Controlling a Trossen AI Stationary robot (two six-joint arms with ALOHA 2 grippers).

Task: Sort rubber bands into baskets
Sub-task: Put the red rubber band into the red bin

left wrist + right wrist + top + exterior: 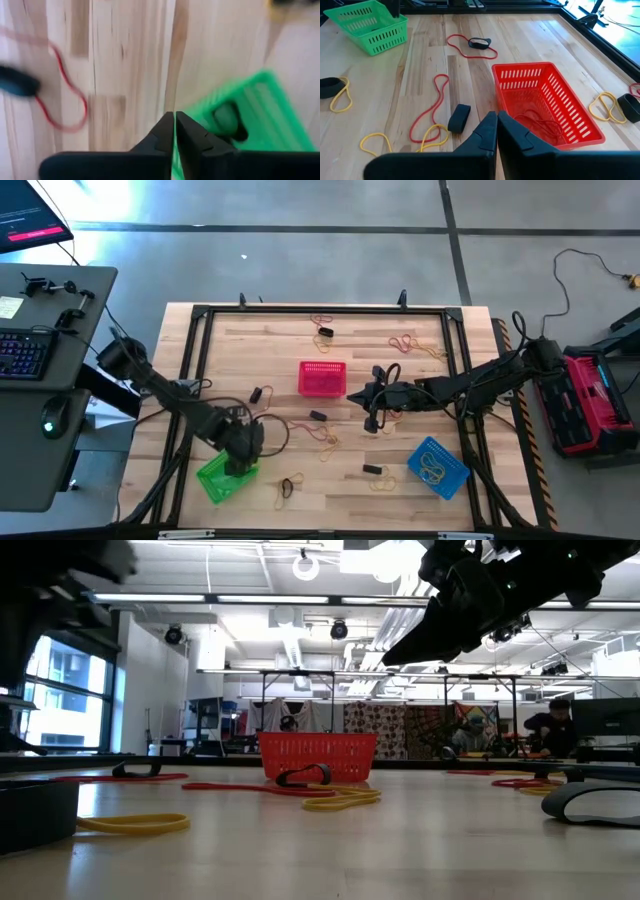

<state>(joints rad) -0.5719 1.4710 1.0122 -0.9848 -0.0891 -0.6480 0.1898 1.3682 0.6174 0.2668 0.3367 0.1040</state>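
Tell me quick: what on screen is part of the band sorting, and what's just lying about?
Part of the job:
green basket
red basket
blue basket
loose rubber bands on the table
left hand, shut over the green basket
right hand, shut beside the red basket

Just lying about:
keyboard
mouse
red case

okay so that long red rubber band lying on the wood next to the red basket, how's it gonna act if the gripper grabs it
The long red rubber band lies in a loose, wavy loop, so it will probably hang limp and droop when lifted. It looks thin and flat on the table, so pinching it may be fiddly. A push would likely just deform it, not slide it towards the red basket.
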